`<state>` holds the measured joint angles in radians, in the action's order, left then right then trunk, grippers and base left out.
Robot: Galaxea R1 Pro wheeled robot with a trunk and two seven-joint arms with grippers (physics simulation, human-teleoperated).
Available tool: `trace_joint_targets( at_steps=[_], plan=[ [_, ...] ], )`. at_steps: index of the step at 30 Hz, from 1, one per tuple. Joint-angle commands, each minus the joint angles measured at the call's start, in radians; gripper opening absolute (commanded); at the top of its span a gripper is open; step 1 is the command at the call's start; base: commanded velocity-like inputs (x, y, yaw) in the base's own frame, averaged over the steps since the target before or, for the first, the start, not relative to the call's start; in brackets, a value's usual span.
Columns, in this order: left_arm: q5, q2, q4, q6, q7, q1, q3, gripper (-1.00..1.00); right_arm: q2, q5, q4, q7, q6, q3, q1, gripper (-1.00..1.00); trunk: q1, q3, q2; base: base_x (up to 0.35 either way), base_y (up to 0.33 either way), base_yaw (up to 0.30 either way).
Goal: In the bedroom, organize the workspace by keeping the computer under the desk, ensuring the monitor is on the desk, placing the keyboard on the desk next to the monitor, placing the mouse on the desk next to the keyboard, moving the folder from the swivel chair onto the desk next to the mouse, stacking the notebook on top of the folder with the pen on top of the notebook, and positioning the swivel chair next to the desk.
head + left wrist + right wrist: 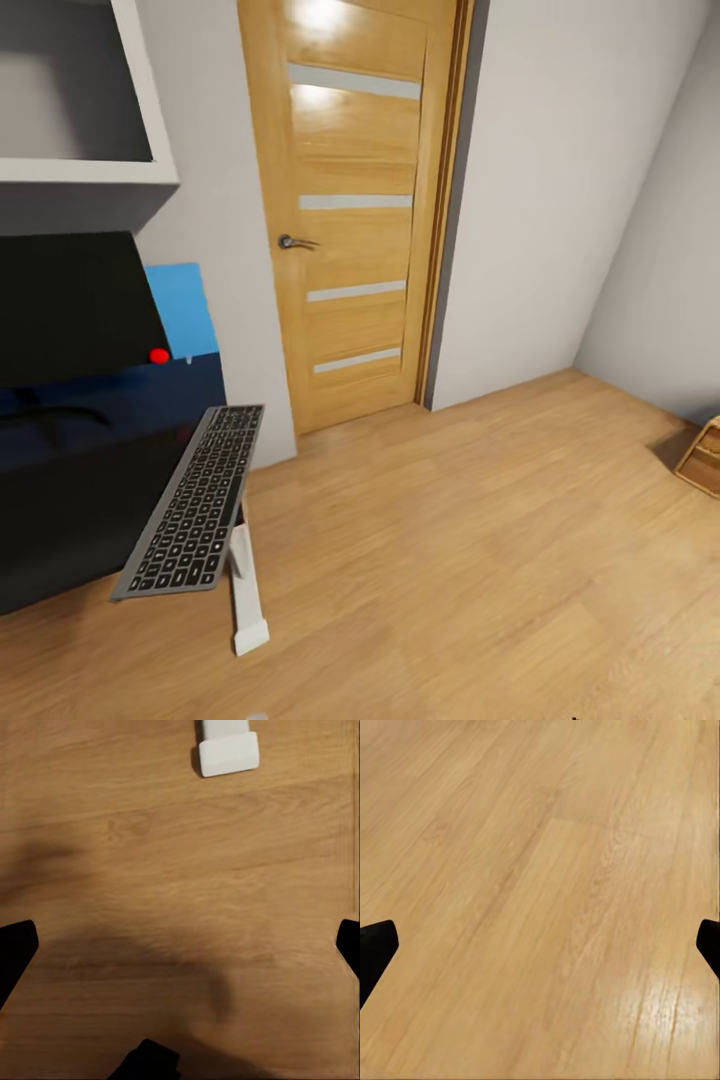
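The keyboard (195, 500), long and dark grey with black keys, lies along the right end of the desk (70, 520), and its outer edge seems to hang past the glossy black top. The monitor (70, 310) stands behind it as a large black screen with a small red dot at its lower right corner. One white desk leg (245, 590) reaches the floor below the keyboard, and its foot (229, 750) appears in the left wrist view. My left gripper (180, 945) and right gripper (540, 945) both hover open over bare wooden floor, holding nothing.
A closed wooden door (350, 200) with a metal handle is straight ahead. The desk's blue rear panel (185, 310) stands against the wall, under a white wall shelf (90, 100). A light wooden chest (705, 455) pokes in at the right edge. Wooden floor (480, 560) stretches ahead and right.
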<state>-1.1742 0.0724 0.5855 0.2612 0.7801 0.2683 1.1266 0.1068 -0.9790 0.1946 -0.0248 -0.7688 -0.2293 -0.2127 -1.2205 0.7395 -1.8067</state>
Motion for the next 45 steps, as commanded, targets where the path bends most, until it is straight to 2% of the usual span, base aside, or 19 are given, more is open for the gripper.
trace_joint_targets(
  at_steps=[1, 20, 45],
  plan=[
    [-0.008, 0.001, 0.002, 0.006, 0.005, 0.002, 0.008, 1.0, 0.001, -0.007, 0.0, -0.003, -0.003, -0.008, -0.001, 1.0, 0.0, 0.0, 0.0, 0.143, -0.154, -0.249],
    [-0.008, 0.001, 0.002, 0.006, 0.005, 0.002, 0.009, 1.0, 0.001, -0.007, 0.0, -0.003, -0.003, -0.008, -0.001, 1.0, 0.0, -0.013, 0.0, 0.217, -0.2, -0.233],
    [-0.01, 0.0, -0.039, 0.004, 0.001, 0.002, 0.007, 1.0, -0.001, -0.007, 0.0, -0.003, -0.003, -0.008, -0.001, 1.0, 0.0, -0.015, 0.0, 0.282, -0.142, -0.013]
  ],
)
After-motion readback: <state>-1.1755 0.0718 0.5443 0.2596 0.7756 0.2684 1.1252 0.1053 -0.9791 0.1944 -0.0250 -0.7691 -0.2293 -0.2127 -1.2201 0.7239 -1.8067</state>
